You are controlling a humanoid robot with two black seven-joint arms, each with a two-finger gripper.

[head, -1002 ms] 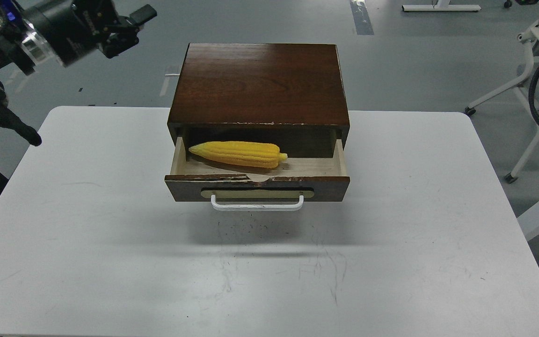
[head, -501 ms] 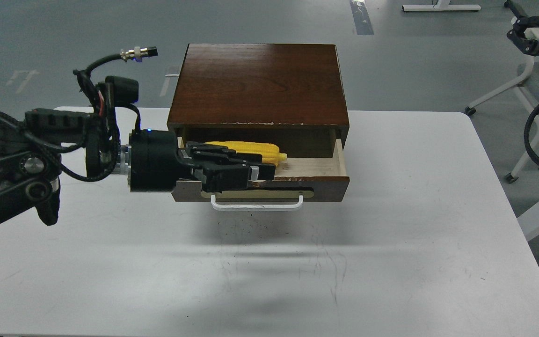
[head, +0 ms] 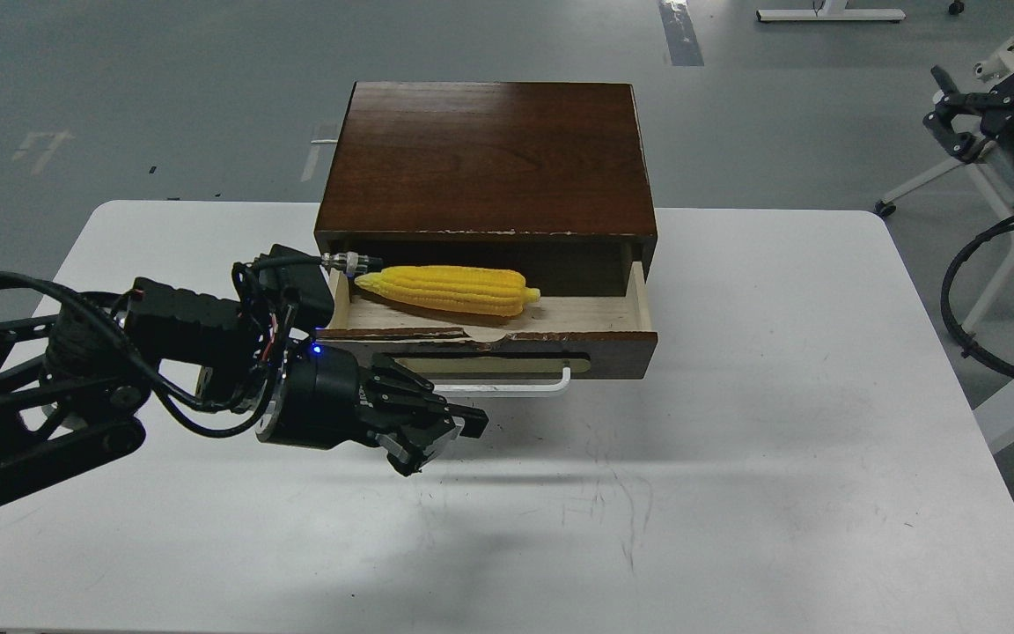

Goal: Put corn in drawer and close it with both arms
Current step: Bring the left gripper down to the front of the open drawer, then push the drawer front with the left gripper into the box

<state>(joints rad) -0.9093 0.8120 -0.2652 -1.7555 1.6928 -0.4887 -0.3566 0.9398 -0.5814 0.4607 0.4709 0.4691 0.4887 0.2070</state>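
Corn lies inside the open drawer, on the pale wood floor toward its left side, tapered end pointing left and stub end right; the drawer sticks out of the dark brown box, which sits on the white worktop. The left hand hangs low in front of the drawer's left half, just below the chipped front and covering the left end of the white bar handle; its fingers are slightly apart, holding nothing. The right hand is up at the far right, well apart from the box, above the floor beyond the worktop; its fingers are spread and empty.
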